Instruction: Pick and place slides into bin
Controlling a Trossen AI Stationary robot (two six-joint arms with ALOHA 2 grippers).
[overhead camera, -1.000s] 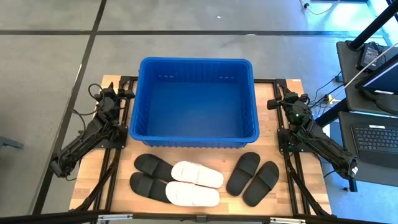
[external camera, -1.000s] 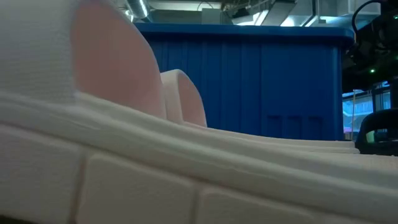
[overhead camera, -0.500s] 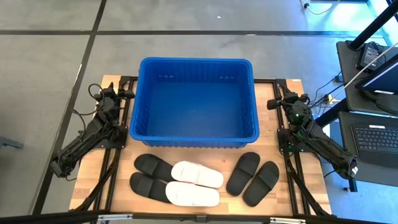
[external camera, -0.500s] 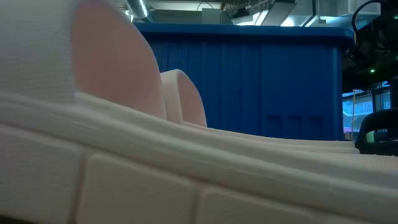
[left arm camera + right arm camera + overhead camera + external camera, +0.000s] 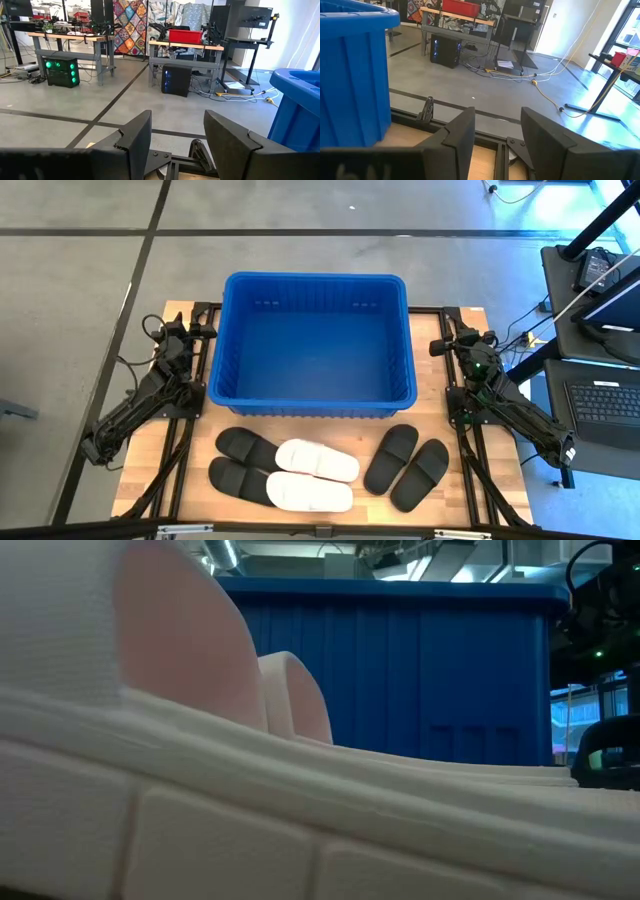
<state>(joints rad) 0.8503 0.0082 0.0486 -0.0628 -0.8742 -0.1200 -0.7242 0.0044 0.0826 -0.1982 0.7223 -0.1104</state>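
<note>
The blue bin (image 5: 313,345) stands in the far middle of the table, with nothing showing inside. In front of it the slides lie flat on their soles: two black ones (image 5: 247,447) at the left, two white ones (image 5: 317,461) in the middle, two more black ones (image 5: 405,465) at the right. A white slide (image 5: 200,820) fills the low view, with the bin (image 5: 420,670) behind it. My left gripper (image 5: 205,332) waits left of the bin, open (image 5: 177,145) and holding nothing. My right gripper (image 5: 438,346) waits right of the bin, open (image 5: 497,135) and holding nothing.
Black frame rails (image 5: 180,470) run along both sides of the wooden table. A desk with a laptop (image 5: 605,400) stands beyond the right edge. Bare wood shows between the slides and the table's near edge.
</note>
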